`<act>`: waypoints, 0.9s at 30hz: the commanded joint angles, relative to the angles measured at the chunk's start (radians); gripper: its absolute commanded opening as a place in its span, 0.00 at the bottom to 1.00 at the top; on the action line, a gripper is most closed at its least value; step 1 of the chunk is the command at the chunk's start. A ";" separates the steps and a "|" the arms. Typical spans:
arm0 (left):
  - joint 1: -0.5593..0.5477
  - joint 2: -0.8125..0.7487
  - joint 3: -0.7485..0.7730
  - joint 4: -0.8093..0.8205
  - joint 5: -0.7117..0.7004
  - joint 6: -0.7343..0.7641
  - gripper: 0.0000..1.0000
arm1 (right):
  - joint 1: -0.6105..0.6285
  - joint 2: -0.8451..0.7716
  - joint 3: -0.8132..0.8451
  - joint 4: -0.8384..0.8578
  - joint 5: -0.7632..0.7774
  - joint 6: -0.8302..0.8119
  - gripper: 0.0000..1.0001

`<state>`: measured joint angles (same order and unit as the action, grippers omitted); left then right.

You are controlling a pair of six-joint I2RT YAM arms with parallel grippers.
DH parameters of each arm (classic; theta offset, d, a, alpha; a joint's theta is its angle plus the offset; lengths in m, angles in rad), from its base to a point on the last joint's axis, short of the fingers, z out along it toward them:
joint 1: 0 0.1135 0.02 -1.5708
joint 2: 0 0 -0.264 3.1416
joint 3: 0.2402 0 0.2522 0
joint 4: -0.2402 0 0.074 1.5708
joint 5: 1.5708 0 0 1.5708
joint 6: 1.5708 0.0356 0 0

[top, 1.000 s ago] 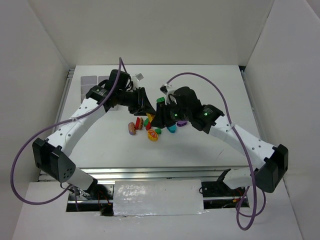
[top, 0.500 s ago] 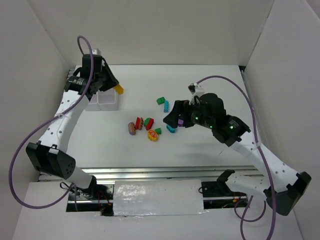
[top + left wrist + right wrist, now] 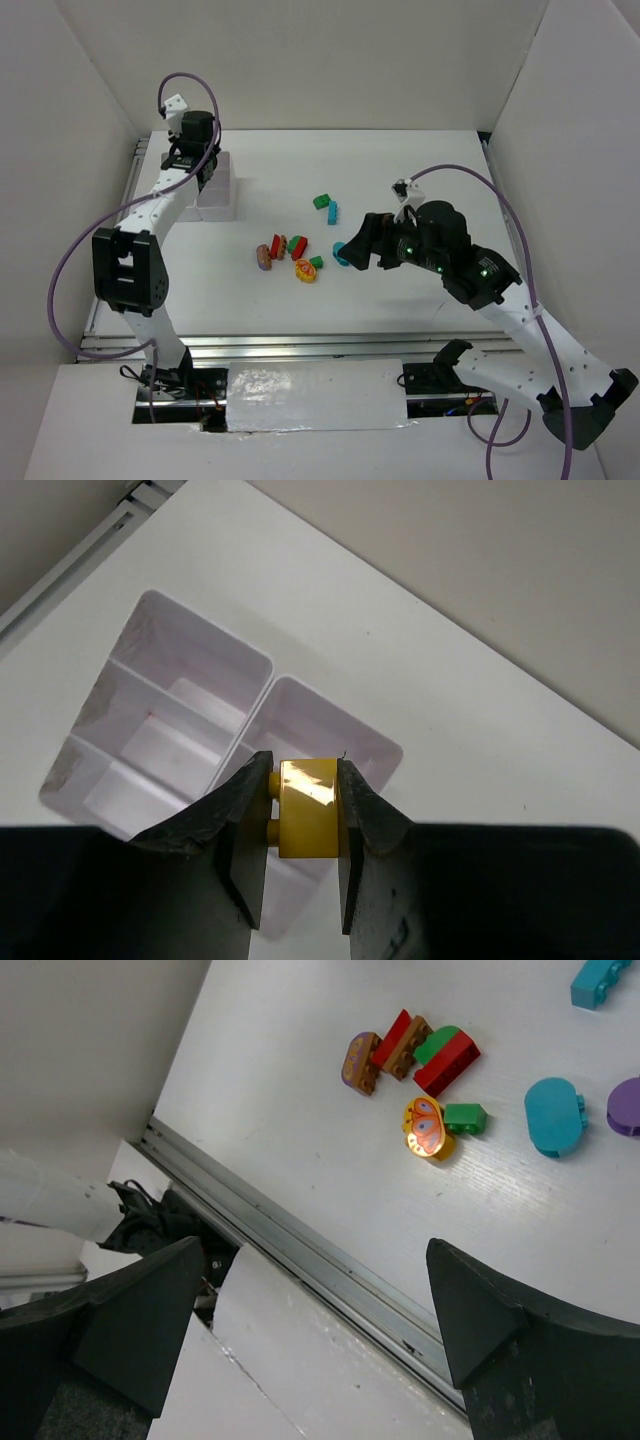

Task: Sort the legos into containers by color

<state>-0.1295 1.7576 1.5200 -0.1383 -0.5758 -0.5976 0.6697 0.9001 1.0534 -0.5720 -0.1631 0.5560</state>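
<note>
A: Nearest first. How many legos [image 3: 299, 246] lie loose?

B: Eleven, as far as I can split them. The near bunch has a yellow-orange oval [image 3: 427, 1128] touching a small green brick [image 3: 465, 1117], and a teal oval [image 3: 554, 1117] just beside a purple oval [image 3: 628, 1107]. Behind those, packed together, are a brown oval [image 3: 358, 1062] with a purple face, a red brick [image 3: 393, 1035], a brown brick [image 3: 412, 1042], and a green piece [image 3: 443, 1042] against a second red brick [image 3: 450, 1063]. Farther off, a teal brick [image 3: 332, 212] and a green brick [image 3: 321, 201] sit side by side.

A: And the right gripper [image 3: 312, 1250]?

B: It hangs at the bunch's right edge in the top view. Its jaws are spread wide with nothing between them.

A: Containers?

B: Two white trays [image 3: 218, 203] at the far left. Six compartments [image 3: 170, 745] show in the left wrist view.

A: The left gripper [image 3: 304, 770]?

B: It is above those trays, clamped on the sides of one yellow brick [image 3: 308, 815]. The brick touches neither tray.
</note>
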 commanded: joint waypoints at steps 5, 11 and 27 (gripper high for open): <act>0.019 0.085 0.075 0.170 -0.030 0.042 0.00 | 0.001 -0.038 0.036 -0.072 0.020 -0.028 1.00; 0.039 0.111 0.060 0.192 -0.013 0.027 0.00 | 0.001 -0.037 0.039 -0.091 0.016 -0.054 1.00; 0.045 0.146 0.014 0.220 -0.022 0.010 0.13 | 0.001 0.045 0.099 -0.097 -0.015 -0.093 1.00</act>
<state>-0.0891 1.8942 1.5349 0.0345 -0.5793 -0.5800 0.6697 0.9451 1.1057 -0.6735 -0.1722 0.4820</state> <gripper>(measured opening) 0.388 0.996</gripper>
